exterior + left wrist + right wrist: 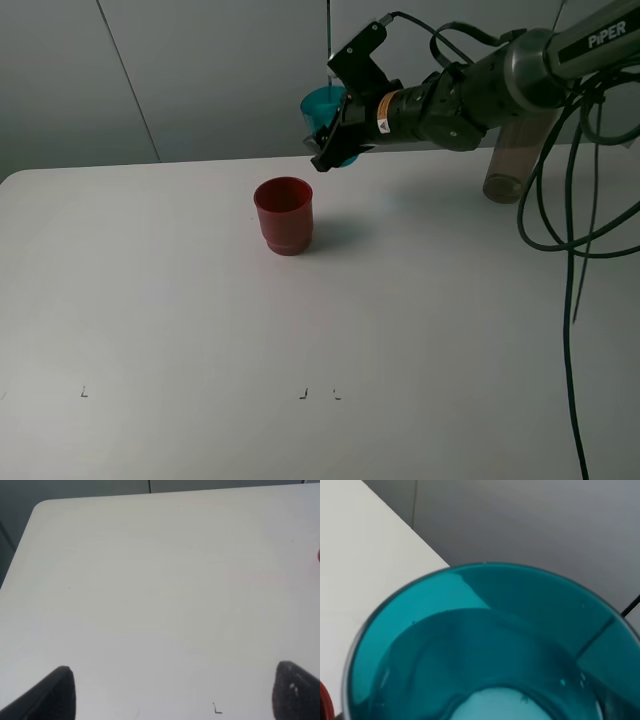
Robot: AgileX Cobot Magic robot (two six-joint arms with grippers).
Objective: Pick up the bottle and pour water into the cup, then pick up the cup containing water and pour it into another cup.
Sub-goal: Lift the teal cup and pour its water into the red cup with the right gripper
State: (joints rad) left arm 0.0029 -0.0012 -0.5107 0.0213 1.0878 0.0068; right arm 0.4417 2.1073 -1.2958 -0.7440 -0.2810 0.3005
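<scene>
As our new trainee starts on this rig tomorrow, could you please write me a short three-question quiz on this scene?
1. True or false: the bottle and the red cup both stand on the table.
2. What does the right end effector hold above the table? A) bottle B) teal cup C) red cup
3. Fill in the blank: the left end effector holds nothing and its jaws are ____.

Key: 1 true; 2 B; 3 open.
</scene>
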